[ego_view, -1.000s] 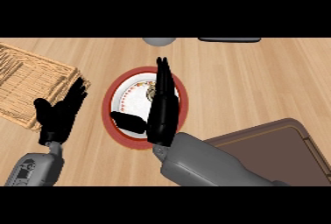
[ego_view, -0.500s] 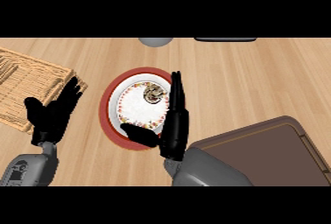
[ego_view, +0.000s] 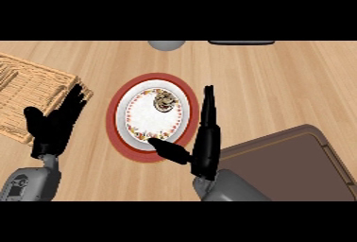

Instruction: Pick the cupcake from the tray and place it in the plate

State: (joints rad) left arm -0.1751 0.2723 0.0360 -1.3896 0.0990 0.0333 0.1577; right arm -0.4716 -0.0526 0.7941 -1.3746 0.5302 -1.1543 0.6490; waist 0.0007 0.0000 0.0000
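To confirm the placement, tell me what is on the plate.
A cupcake sits on the plate, toward its far side. The thumb of the open right hand covers the near rim, hiding that part.

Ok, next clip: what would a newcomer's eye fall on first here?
The red-rimmed plate at the counter's middle, with the cupcake on its upper part. The right hand stands open along the plate's right edge, its thumb over the lower rim. The left hand rests open at the left, by a wicker basket.

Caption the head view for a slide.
Cupcake sits on the plate; right robot hand open beside it, left robot hand resting open.
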